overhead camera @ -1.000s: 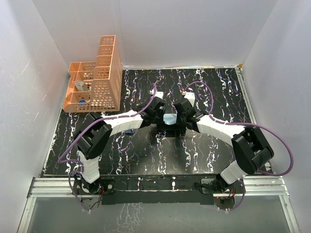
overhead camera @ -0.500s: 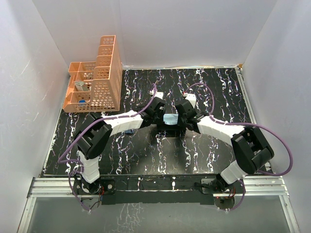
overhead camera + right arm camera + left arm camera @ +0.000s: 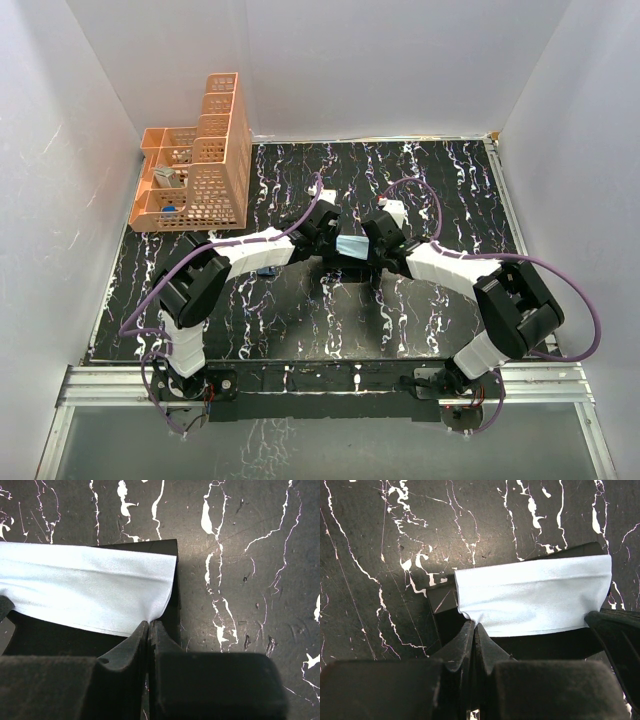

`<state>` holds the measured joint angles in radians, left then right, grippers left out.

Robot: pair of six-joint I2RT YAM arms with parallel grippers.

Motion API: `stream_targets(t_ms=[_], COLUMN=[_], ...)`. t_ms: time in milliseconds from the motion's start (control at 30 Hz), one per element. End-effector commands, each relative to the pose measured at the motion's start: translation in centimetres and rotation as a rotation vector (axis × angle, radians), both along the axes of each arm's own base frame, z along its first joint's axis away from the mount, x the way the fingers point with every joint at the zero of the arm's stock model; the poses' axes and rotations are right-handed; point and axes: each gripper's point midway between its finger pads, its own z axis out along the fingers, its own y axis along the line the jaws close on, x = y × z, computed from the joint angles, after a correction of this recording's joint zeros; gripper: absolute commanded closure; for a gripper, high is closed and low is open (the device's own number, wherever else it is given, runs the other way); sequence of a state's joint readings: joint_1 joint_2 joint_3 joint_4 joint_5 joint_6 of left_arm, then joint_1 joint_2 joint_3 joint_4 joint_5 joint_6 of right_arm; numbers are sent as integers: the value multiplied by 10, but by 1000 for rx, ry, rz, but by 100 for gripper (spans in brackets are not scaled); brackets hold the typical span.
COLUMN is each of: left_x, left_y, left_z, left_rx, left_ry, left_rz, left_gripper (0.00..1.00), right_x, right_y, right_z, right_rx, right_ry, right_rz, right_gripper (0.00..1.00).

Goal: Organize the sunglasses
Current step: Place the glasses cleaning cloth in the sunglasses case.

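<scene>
Leaning inward, left arm (image 3: 250,250) and right arm (image 3: 450,262), jaws pinching cloth (image 3: 535,597) corners over case (image 3: 540,646).

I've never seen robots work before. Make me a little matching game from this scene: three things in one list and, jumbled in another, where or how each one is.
Things:
1. light blue cloth
2. black case
3. orange basket

Places or states:
A. stands at the far left corner of the table
B. pinched at two corners, one by the left gripper, one by the right gripper
C. lies partly hidden beneath the cloth

Pairs: 1-B, 2-C, 3-A
</scene>
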<state>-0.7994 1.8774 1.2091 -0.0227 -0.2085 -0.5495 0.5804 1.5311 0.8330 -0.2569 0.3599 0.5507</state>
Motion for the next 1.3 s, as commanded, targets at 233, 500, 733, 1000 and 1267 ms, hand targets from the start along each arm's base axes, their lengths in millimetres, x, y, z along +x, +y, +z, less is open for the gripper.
stream_targets(t_ms=[233,500,733,1000,1267], left_x=[-1,-2,-2,-3,-8], left_y=[5,3,2,-2,-2], left_z=[-9,-15,-19,-18,-22], left_rx=[10,2,3,-14,-23], left_ry=[18,31,39,46,81], left_rz=[4,4,7,1,13], left_gripper=[100,100,100,100,100], right_x=[16,22,25,28,29], right_y=[5,4,2,0,-1], right_z=[9,6,5,4,3], right_rx=[24,6,-1,-10,-13], right_ry=[-73,-80,-84,-87,-84], right_rz=[0,-5,-12,-15,-16], right_gripper=[100,100,100,100,100])
